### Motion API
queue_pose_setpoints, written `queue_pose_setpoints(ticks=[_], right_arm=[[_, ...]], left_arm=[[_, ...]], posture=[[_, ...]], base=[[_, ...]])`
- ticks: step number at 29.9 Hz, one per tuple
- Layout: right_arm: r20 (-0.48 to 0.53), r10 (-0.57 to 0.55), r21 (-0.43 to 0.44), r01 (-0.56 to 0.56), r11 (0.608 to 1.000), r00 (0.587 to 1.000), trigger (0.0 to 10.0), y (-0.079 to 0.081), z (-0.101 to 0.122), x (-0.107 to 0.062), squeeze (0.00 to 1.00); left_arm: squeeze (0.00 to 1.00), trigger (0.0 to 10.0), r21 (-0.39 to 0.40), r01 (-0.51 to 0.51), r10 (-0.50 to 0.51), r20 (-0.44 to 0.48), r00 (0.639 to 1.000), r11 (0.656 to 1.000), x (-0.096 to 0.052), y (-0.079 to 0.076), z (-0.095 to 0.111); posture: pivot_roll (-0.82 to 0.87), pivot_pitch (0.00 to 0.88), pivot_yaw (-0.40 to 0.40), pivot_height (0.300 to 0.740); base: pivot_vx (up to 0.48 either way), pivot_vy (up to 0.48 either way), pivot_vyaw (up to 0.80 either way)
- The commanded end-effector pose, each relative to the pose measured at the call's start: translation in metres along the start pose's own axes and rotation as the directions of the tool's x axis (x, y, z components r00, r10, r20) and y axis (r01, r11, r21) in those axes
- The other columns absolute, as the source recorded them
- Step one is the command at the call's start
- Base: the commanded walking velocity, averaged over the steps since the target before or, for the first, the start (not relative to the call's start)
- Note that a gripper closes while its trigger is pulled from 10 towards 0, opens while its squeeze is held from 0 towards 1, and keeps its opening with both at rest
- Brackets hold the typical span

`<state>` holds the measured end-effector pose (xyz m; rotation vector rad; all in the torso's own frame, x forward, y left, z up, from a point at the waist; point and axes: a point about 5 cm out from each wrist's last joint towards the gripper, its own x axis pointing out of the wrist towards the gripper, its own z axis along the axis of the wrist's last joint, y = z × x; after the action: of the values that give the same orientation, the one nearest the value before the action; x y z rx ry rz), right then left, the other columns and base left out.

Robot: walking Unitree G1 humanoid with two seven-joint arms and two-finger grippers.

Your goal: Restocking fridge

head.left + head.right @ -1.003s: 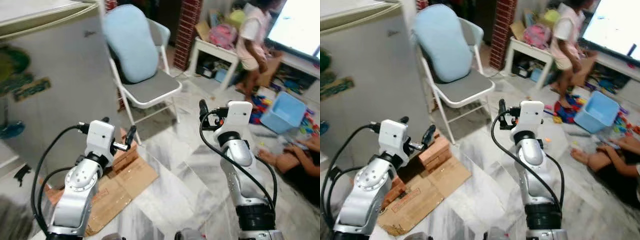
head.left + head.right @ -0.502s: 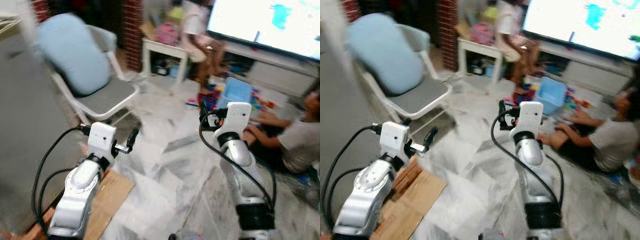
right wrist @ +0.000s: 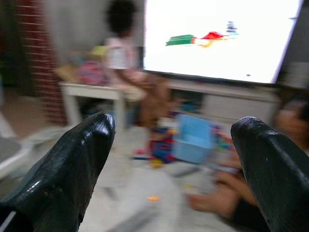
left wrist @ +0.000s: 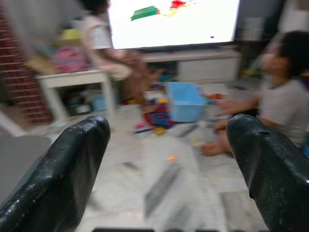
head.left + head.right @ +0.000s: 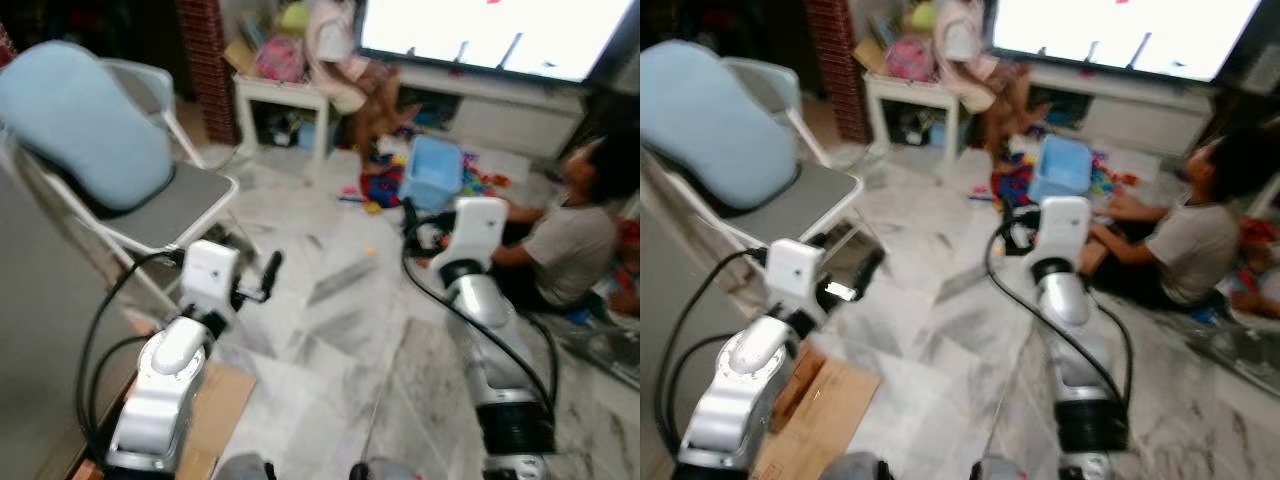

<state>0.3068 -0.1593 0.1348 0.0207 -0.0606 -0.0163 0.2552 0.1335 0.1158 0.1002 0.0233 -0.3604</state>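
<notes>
The grey side of the fridge [image 5: 30, 330] shows at the far left edge. My left gripper [image 5: 268, 272] is held out at chest height over the marble floor. It is open, with nothing between its black fingers [image 4: 72, 159]. My right gripper [image 5: 408, 224] is raised in the same way towards the television. It is also open and empty, its fingers [image 3: 72, 159] wide apart. No item for the fridge can be made out.
A white folding chair [image 5: 160, 205] with a light blue cushion [image 5: 85, 125] stands ahead on the left. A flat piece of cardboard [image 5: 215, 400] lies by my left arm. One person [image 5: 335, 50] sits on a small white table, another [image 5: 575, 215] sits on the floor beside a blue bin [image 5: 432, 172] and scattered toys.
The whole view has swung to the right. The fridge has slid to the left edge, and the television and person on the floor have come in. Both arms keep their pose.
</notes>
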Motion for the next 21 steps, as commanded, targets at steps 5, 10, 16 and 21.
queue_pose_setpoints(ticks=[5,10,16,21], right_arm=[[0.019,0.012,0.011,-0.012,1.000,1.000,10.0,0.0061,0.0037,0.0017,0.00],[0.019,0.011,0.010,-0.011,1.000,1.000,10.0,0.0054,0.0036,0.0022,0.00],[0.022,0.012,0.010,-0.012,1.000,1.000,10.0,0.0064,0.0038,0.0033,0.00],[0.023,0.014,0.011,-0.014,1.000,1.000,10.0,0.0073,0.0037,0.0038,0.00]], left_arm=[[0.00,10.0,0.002,0.008,-0.008,0.015,1.000,1.000,-0.0004,0.0011,0.0033],[0.00,10.0,-0.002,0.015,-0.015,0.018,1.000,1.000,0.0002,0.0000,0.0037],[0.00,10.0,-0.002,0.017,-0.017,0.021,1.000,1.000,0.0002,-0.0003,0.0039],[0.00,10.0,-0.002,0.017,-0.017,0.022,1.000,1.000,0.0004,-0.0002,0.0042]], posture=[[0.05,0.000,-0.027,0.740],[0.05,0.000,-0.029,0.740],[0.05,0.000,-0.030,0.740],[0.05,0.000,-0.031,0.740]], base=[[0.000,0.000,-0.80],[0.286,0.000,-0.80],[0.316,0.000,-0.80],[0.318,0.000,-0.80]])
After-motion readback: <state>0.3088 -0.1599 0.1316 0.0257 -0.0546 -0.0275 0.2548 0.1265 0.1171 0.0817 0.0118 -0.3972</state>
